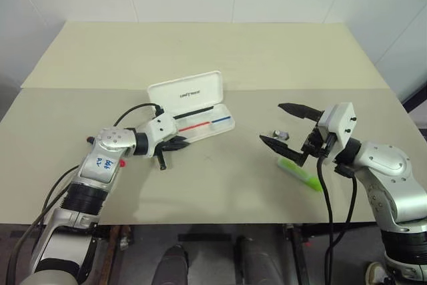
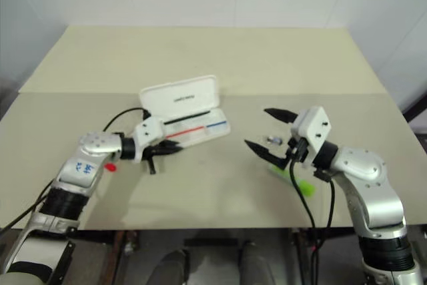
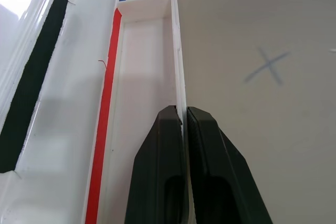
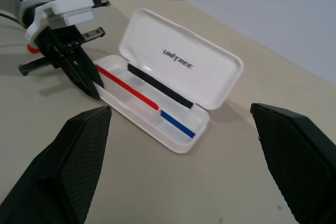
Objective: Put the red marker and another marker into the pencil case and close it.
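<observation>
Left wrist view: your left claw (image 3: pixel 184 116) pinches the open case's (image 3: pixel 142 40) front wall, right claw (image 1: pixel 285 125) spread; next, fetch the highlighter (image 1: pixel 300 171)

The beige table (image 1: pixel 220 51) carries the open pencil case (image 1: pixel 193 108), green highlighter (image 1: pixel 303 175).

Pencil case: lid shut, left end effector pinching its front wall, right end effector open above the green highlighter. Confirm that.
One point is wrong: the pencil case is open, its lid standing up behind the tray, as the right wrist view shows. The rest holds: the left end effector is shut on the case's front wall, and the right end effector is open above the green highlighter.
</observation>
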Controlling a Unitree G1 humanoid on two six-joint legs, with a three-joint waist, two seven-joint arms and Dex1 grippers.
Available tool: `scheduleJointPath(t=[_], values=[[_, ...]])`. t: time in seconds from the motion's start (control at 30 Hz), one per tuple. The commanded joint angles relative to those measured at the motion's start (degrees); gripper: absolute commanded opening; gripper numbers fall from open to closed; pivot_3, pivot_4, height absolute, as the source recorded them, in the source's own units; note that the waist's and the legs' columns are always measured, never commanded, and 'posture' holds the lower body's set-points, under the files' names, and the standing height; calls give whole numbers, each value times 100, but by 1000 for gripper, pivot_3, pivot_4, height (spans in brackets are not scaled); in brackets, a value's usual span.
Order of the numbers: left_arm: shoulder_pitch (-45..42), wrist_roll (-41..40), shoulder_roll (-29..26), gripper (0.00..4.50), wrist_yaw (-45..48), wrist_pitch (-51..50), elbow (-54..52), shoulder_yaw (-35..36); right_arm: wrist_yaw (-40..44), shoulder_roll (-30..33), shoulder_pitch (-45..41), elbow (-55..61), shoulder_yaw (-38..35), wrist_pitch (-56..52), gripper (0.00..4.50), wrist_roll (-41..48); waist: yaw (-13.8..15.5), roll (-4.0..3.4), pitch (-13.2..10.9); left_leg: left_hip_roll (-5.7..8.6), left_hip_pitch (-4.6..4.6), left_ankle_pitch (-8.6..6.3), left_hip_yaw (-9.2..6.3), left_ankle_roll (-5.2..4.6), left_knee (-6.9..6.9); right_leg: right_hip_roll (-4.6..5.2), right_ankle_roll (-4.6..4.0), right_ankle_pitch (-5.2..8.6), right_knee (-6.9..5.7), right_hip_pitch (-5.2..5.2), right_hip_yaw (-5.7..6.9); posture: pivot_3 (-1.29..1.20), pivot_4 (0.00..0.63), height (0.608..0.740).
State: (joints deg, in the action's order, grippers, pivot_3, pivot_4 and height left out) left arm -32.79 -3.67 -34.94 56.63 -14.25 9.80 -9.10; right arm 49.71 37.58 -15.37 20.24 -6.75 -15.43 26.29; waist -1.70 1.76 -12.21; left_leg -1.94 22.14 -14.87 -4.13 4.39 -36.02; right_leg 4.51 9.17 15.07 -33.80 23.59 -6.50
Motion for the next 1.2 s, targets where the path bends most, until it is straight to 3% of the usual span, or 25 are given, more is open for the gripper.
scheduleJointPath(t=[0.03,0.4,0.67,1.03,1.2], values=[[140,-190,-130,12,406,113,-447,-67,281,183,50,281,-16,-89,4500,228,0,0,0,0,0,0,0,0,1,0,0,0,1,0,0,0,150,740],[612,-191,-548,12,1215,882,-603,-205,235,211,128,411,-107,-177,4500,232,-2,0,0,0,-1,0,0,0,-1,0,-24,13,0,0,0,0,150,740],[686,-243,-445,12,1220,1095,-530,-265,138,200,197,497,-136,-202,4500,239,-1,0,0,0,-1,0,0,0,0,0,-23,13,1,0,0,0,150,740],[805,-598,-466,3436,1257,804,-1089,-27,113,166,108,438,-42,-226,4500,242,-3,0,0,0,-1,0,0,0,-5,0,-29,16,0,-1,-1,0,150,740],[999,-1120,-764,3436,1212,352,-1761,493,95,103,54,379,45,-247,4500,232,-29,0,0,-1,-1,0,0,0,-1,0,-27,15,-4,2,-1,0,150,740]])
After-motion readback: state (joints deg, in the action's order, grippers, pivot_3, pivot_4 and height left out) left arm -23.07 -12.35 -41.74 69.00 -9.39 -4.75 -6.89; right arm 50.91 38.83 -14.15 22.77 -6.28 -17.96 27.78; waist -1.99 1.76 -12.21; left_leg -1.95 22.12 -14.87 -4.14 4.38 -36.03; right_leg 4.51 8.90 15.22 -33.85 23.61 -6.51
